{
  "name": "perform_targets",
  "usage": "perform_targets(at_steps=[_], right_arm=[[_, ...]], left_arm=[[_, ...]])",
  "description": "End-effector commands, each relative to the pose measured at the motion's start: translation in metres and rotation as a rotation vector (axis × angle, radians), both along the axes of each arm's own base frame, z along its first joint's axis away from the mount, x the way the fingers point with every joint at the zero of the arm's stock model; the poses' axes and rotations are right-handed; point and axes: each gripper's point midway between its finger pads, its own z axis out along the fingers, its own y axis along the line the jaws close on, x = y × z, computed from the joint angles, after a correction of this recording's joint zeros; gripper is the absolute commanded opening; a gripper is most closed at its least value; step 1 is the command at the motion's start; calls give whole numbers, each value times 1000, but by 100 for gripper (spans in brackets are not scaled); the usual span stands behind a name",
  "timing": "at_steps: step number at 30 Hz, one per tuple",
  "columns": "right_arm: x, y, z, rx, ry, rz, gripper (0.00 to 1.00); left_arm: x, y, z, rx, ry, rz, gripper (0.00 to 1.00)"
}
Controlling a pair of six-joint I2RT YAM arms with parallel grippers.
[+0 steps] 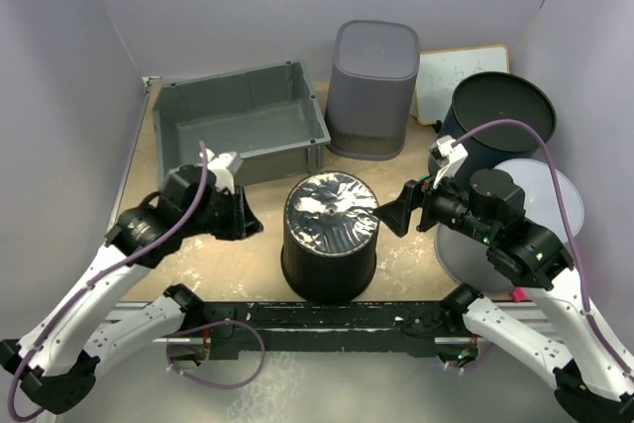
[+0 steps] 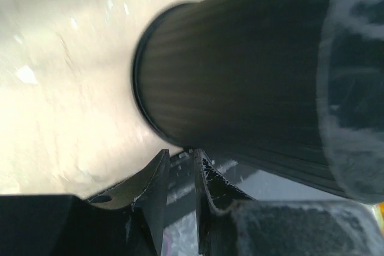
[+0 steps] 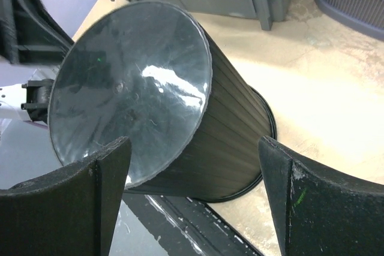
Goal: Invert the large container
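1. The right hand (image 1: 401, 213) is at the right flank of the large container (image 1: 330, 235) with its fingers wide apart, gripping nothing; the left hand (image 1: 248, 220) is at the left flank, its fingers a narrow slit apart and likewise empty
2. The container stands in the middle of the frame on the worktop (image 1: 396, 173), glossy base up and rim down, so the turn looks done and the step in hand is probably a clean let-go
3. To do it well, draw each hand straight outward from the ribbed wall before lifting; a sideways brush could tip or slide the container
4. Avoid any push toward the bottom of the frame, since the rim sits close to the worktop's lower edge
5. Mind the retreat paths: the grey tray (image 1: 238, 116) lies just above the left hand, and the round bins (image 1: 500, 111) crowd the right arm
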Motion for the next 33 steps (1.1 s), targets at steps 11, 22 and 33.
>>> perform_targets(at_steps=[11, 22, 33], right_arm=[[20, -11, 85, 13, -233, -69, 90], [21, -28, 99, 36, -263, -161, 91], [0, 21, 97, 110, -230, 133, 91]], left_arm=[[75, -123, 25, -477, -67, -75, 22], [153, -95, 57, -36, -234, -18, 42], [144, -33, 48, 128, -141, -32, 47]])
